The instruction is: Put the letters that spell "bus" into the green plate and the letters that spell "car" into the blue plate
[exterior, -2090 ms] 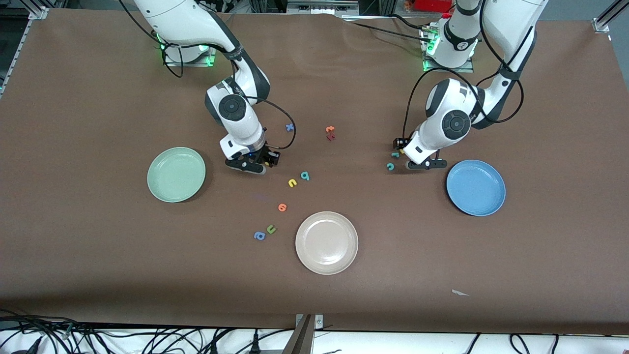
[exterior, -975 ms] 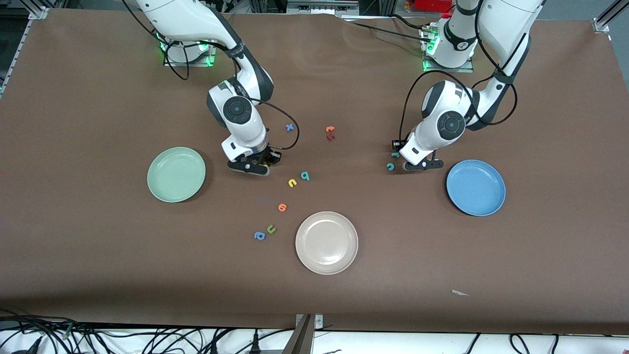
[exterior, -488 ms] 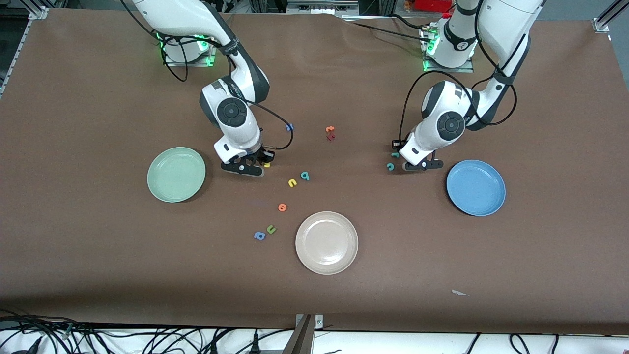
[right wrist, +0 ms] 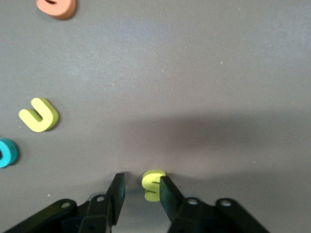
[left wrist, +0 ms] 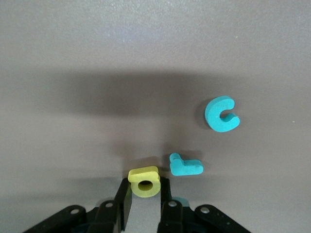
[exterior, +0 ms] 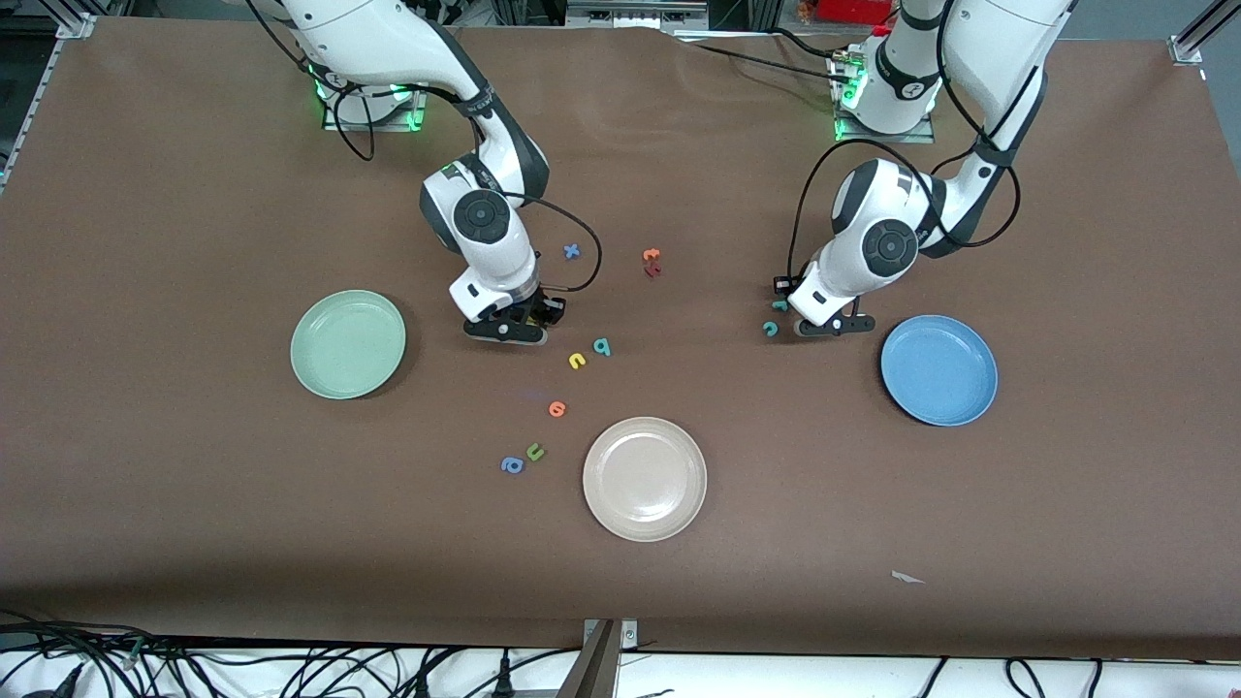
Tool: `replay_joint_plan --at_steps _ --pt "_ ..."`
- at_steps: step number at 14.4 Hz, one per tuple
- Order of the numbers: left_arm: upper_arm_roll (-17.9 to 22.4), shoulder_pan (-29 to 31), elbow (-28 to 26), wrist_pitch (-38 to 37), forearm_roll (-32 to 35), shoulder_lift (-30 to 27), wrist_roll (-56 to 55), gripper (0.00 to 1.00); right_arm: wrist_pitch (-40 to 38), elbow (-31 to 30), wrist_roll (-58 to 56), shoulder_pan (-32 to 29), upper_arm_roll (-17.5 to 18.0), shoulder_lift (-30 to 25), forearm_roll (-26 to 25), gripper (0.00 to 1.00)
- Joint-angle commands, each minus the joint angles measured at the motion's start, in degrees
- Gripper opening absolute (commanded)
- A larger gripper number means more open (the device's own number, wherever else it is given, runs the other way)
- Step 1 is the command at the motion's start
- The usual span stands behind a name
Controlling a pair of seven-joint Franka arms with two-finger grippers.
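While both arms are down among the foam letters, neither plate holds anything yet: the round pale mint-green plate (exterior: 348, 344) sits toward the right arm's end of the brown tabletop (exterior: 194, 504), the round medium-blue plate (exterior: 938, 369) toward the left arm's end.

The left claw (left wrist: 145, 206) is low at the tabletop beside the blue plate, narrowed onto the small yellow foam "a" (left wrist: 144, 182), which sits pinched between its fingertips. The teal foam "r" (left wrist: 185, 165) lies just beside the "a", and the teal foam "c" (left wrist: 222, 114) lies near it, apart.

The right claw (right wrist: 142, 191) is low between the green plate and the loose letters, its jaws standing partly apart. The yellow foam "s" (right wrist: 153, 185) rests against one fingertip, with a gap to the other, so it does not look gripped. The yellow foam "u" (right wrist: 39, 115) and the teal foam "b" (right wrist: 7, 152) lie nearby, close to each other, with an orange round foam letter (right wrist: 57, 6) a little way off.

For the left arm, I judge a straight lift best, so the "a" clears the neighbouring "r" without dragging it, then a short carry over the blue plate's rim before letting go low. For the right arm, the "s" should be centred between the fingers before they close; pushed from one side, such a light piece could skid or tip.
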Motion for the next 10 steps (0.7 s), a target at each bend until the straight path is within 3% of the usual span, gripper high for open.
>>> replay_joint_plan --at_steps 1,5,10 --pt "0.0 -0.1 0.1 0.0 -1.1 -1.4 0.0 0.11 -0.7 0.7 -0.6 0.3 -0.4 0.2 0.0 0.39" --pt "0.2 3.2 4.2 -2.7 -0.7 -5.6 0.2 0.05 -2.3 0.8 -0.5 0.3 -0.6 0.1 -0.3 0.39" --pt "0.2 11.7 15.1 -22.0 -0.3 -8.4 5.8 0.03 -4.2 1.0 -0.3 0.3 -0.8 0.3 -0.7 0.35"
